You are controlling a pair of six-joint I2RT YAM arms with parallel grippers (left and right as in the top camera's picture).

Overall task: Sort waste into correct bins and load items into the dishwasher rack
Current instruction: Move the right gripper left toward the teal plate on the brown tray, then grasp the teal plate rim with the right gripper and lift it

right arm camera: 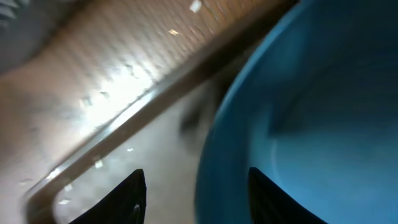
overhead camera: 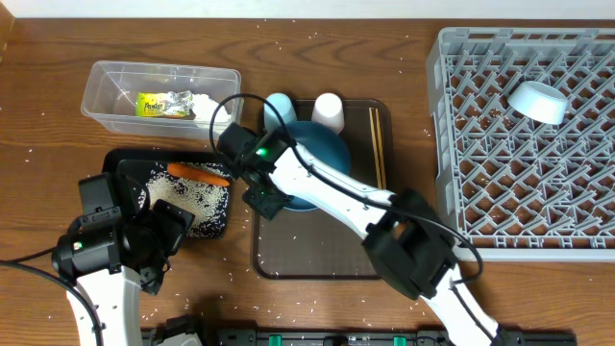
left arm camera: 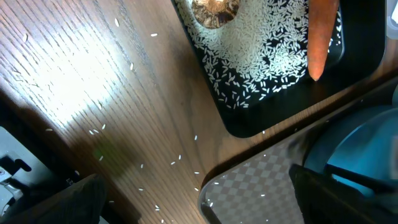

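Right wrist view has the large round blue plate [right arm camera: 311, 93] filling the upper right. Its rim curves down between the two fingers of the right claw [right arm camera: 202, 191], which stand apart. One finger hangs over the plate's inside, and the other hangs outside it, over the floor of the brown serving tray [right arm camera: 155, 152]. No squeeze shows, so I judge this claw to be astride the rim rather than clamped on it. Being round, the plate has no long axis. What the coming move turns on is that the rim runs across the gap, so the fingers would close on it from both sides. Overhead, the plate sits in the tray's far half toward its left side, and the right claw meets it at its near-left edge, by the tray's left rim. From the claw, most of the plate therefore lies farther off and to the right. The light blue cup [overhead camera: 279, 108] and whitish cup [overhead camera: 329, 111] stand at the tray's far edge, just behind the plate, and the chopsticks [overhead camera: 377, 144] lie along its right side. The dishwasher rack [overhead camera: 480, 192] stands right of the tray, which suits the right arm for the carry. The left claw [left arm camera: 208, 199], fingers apart and holding nothing, hangs over the surface [left arm camera: 93, 74] off the tray's near-left corner, farther from the plate.
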